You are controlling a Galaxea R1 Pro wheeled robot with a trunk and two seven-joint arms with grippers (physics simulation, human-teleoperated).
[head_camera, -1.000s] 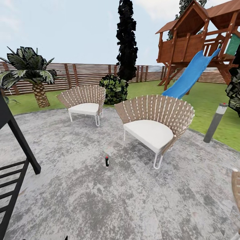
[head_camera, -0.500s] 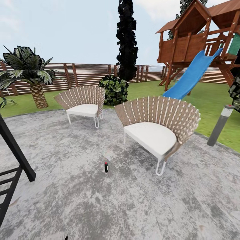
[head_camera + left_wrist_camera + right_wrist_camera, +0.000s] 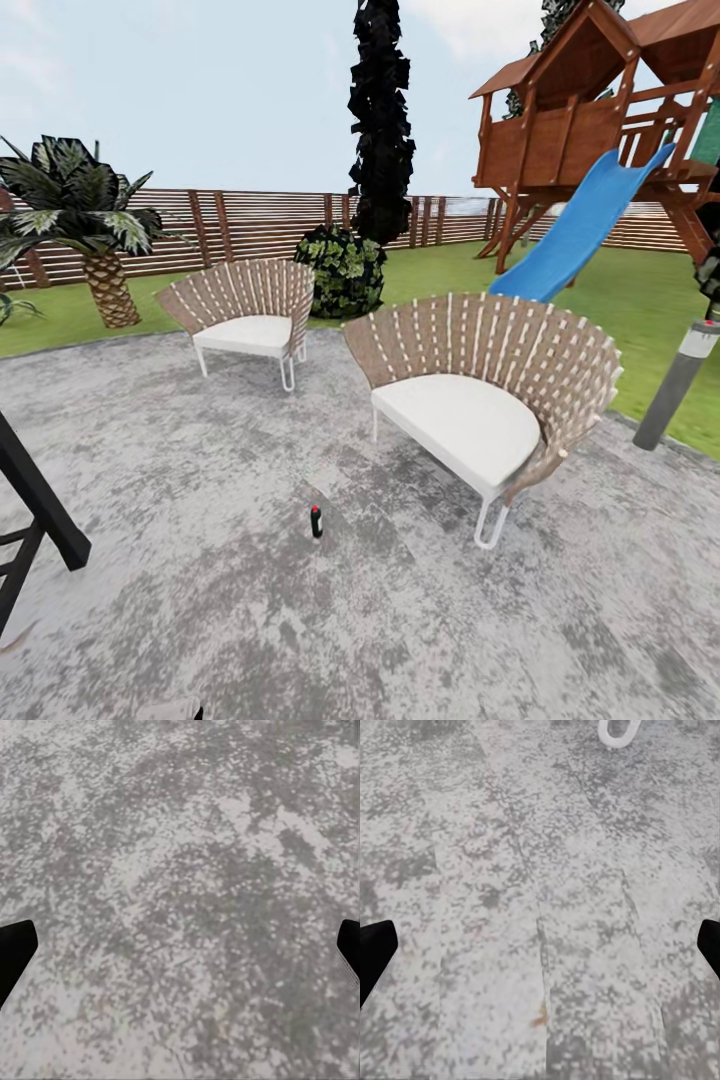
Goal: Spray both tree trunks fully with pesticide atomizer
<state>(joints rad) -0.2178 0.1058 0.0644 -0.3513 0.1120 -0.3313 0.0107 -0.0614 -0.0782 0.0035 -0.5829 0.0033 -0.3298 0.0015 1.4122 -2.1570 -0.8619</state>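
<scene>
A small dark bottle with a red cap, apparently the pesticide atomizer [image 3: 316, 521], is standing upright on the mottled grey paved circle [image 3: 200, 600] just below the middle of the head view, not on the grass. It is sitting apart from everything else, with the nearer woven chair [image 3: 485, 385] up and to its right and the farther woven chair [image 3: 248, 310] up and to its left; both are showing white seat cushions and thin white legs.

Behind the chairs a leafy shrub [image 3: 347, 268] and a tall dark narrow conifer [image 3: 380, 120] are rising at top centre. A short scaly-trunked palm [image 3: 95, 225] is growing at the upper left on the green lawn [image 3: 620, 290]. The brown slatted fence [image 3: 250, 222] is running across behind it all. At the upper right a wooden play tower [image 3: 590, 110] is carrying a blue slide [image 3: 575, 232] down to the grass, and a grey bollard lamp [image 3: 680, 382] is standing at the right edge. A black slanted frame [image 3: 35, 505] is cutting into the lower left.

In the left wrist view the left gripper [image 3: 180, 949] is showing its dark fingers [image 3: 13, 949] at opposite edges of the frame, spread wide over bare paving. In the right wrist view the right gripper [image 3: 540, 949] is likewise holding its fingers [image 3: 373, 949] far apart and empty over the paving, with a white chair leg loop [image 3: 619, 731] at the top of that frame.
</scene>
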